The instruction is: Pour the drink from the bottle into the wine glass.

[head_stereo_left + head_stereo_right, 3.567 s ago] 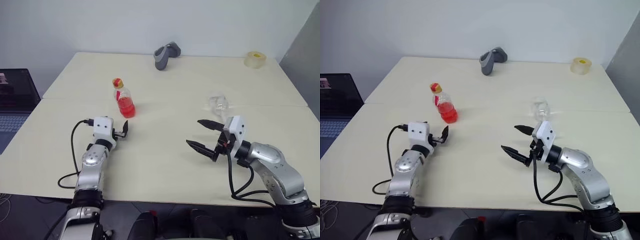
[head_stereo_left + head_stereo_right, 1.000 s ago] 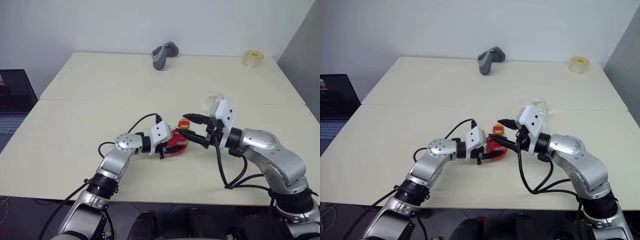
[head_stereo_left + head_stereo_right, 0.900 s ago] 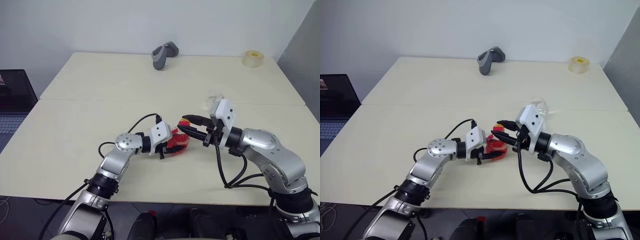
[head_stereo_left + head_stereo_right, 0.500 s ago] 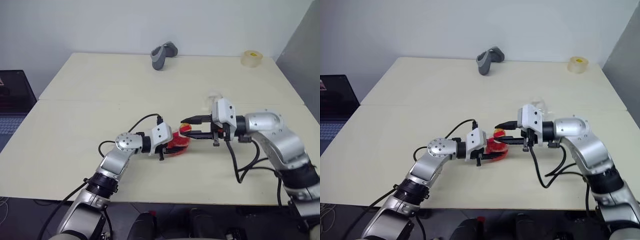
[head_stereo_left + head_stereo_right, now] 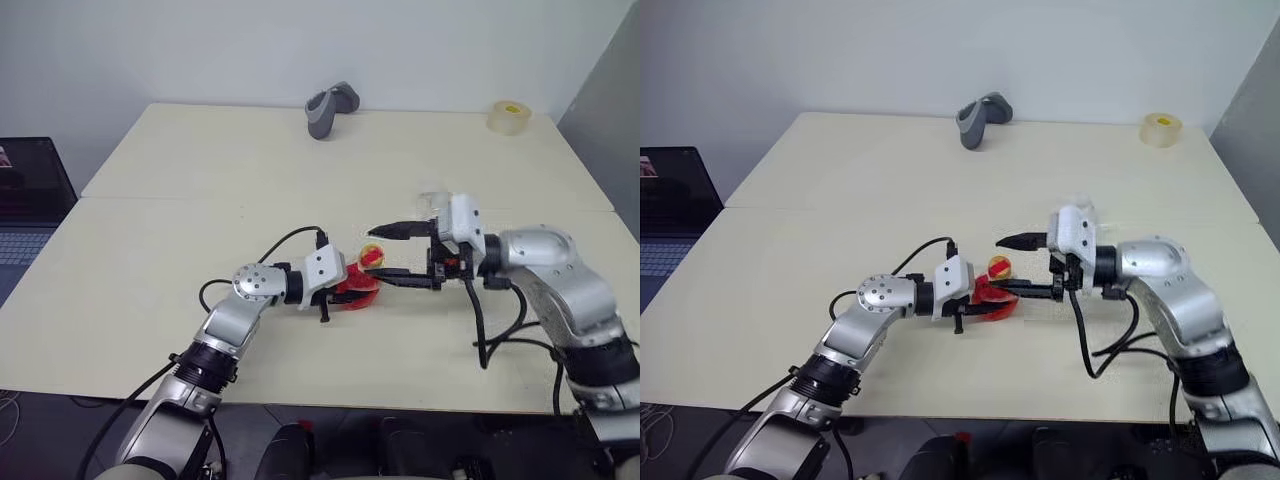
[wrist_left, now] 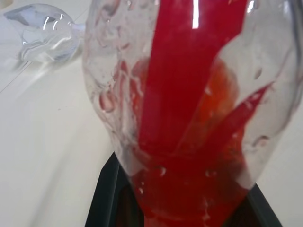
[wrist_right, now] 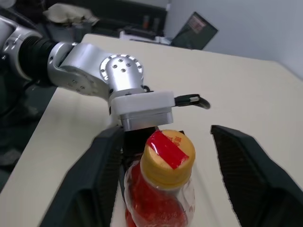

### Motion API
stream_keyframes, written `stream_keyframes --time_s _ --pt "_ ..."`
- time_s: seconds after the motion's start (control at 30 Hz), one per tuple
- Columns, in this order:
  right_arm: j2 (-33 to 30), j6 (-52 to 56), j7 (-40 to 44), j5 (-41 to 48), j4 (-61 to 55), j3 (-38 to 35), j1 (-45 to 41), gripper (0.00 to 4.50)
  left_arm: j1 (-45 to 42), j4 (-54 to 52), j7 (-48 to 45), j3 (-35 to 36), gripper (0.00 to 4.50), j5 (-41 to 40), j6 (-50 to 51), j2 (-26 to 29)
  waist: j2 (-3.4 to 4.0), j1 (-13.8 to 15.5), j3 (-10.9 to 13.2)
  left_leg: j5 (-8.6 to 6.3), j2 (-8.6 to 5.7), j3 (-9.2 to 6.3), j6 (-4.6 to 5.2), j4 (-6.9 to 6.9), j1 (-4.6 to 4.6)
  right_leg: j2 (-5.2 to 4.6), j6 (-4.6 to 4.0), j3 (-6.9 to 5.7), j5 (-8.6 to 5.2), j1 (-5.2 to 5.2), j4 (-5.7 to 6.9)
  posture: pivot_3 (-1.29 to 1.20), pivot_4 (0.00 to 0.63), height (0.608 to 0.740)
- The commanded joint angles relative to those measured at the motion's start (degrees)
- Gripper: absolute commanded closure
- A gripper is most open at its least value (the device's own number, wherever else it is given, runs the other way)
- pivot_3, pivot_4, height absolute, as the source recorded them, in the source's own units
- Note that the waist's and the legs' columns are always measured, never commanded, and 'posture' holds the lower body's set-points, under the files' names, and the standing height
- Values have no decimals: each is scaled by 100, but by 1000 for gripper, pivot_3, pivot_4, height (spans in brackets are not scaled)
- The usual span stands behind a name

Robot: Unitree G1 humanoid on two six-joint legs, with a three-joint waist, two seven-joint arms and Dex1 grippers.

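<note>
Near the middle of the table my left gripper point(image 5: 348, 292) is shut on the body of the bottle point(image 5: 358, 287). The bottle is small and clear, and the red drink point(image 6: 189, 109) in it shows close up between the left fingers point(image 6: 106, 198). Its yellow-and-red cap point(image 7: 169, 150) points up, a little tilted. My right gripper point(image 5: 374, 254) is open, with one finger point(image 7: 102, 161) on either side of the cap and apart from it. The clear wine glass point(image 5: 432, 203) shows partly behind the right gripper, and again as the glass bowl point(image 6: 42, 30).
A grey object point(image 5: 330, 108) lies at the table's far edge, and a roll of tape point(image 5: 507, 117) sits in the far right corner. A dark laptop point(image 5: 30, 200) stands beyond the table's left side. A seam point(image 5: 200, 203) runs across the table.
My right gripper's fingers have spread wider around the cap and the wrist has turned. The left gripper has kept the bottle in the same place.
</note>
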Motion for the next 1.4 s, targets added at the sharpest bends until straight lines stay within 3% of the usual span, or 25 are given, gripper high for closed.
stream_keyframes --time_s 0.03,0.17,0.33,0.53,0.67,0.87,1.0,1.17,1.23,1.4 --pt "233 440 -943 326 -1025 -442 439 155 18 -40 105 87 3467 -51 31 -71 0 -6 0 0 0 0 0 0 2 0 0 0 0 1 1 0 150 740" --pt "837 536 -2187 -192 -1550 -314 858 112 -29 14 175 101 3467 -60 42 -135 0 -13 0 0 1 -1 0 0 7 4 1 -1 -1 3 7 0 150 740" --pt "1298 401 -3004 -960 -1480 63 979 112 -79 65 157 90 3467 -45 34 -174 0 -12 0 1 -3 2 -1 0 6 3 1 2 -1 2 4 0 150 740" --pt "1263 232 -2975 -1272 -1434 261 1104 112 -131 133 135 84 3468 -37 11 -198 0 -14 0 1 -4 3 -1 0 7 3 1 1 -1 3 4 0 150 740" --pt "1281 695 -2635 -440 -1864 153 1287 112 -118 130 141 96 3468 -33 17 -188 0 -16 0 1 -3 2 0 -1 6 4 1 0 -1 3 4 0 150 740" --pt "1260 779 -2740 -483 -1760 179 1269 112 -116 127 162 92 3468 -26 23 -199 0 -18 0 0 -3 1 1 -1 8 4 2 -1 -1 5 4 0 150 740" --pt "1262 790 -2765 -512 -1703 168 1272 1035 -104 133 166 91 3469 -22 16 -194 0 -18 0 0 -3 1 1 -1 8 4 2 0 -1 4 4 0 150 740" --pt "1245 790 -2752 -545 -1685 192 1293 2929 -93 105 176 85 3498 -22 37 -196 0 -18 0 0 -3 1 1 -1 8 4 2 -1 -1 4 4 0 150 740" --pt "1222 783 -2736 -552 -1687 205 1293 3348 -90 99 176 84 3507 -21 38 -196 0 -18 0 0 -3 2 1 -1 8 4 2 0 -1 5 4 0 150 740" --pt "904 643 -2294 -541 -1510 249 1204 3338 -94 80 158 75 3515 -20 43 -186 0 -19 0 0 -4 1 1 -1 8 4 2 -1 -1 5 4 0 150 740"
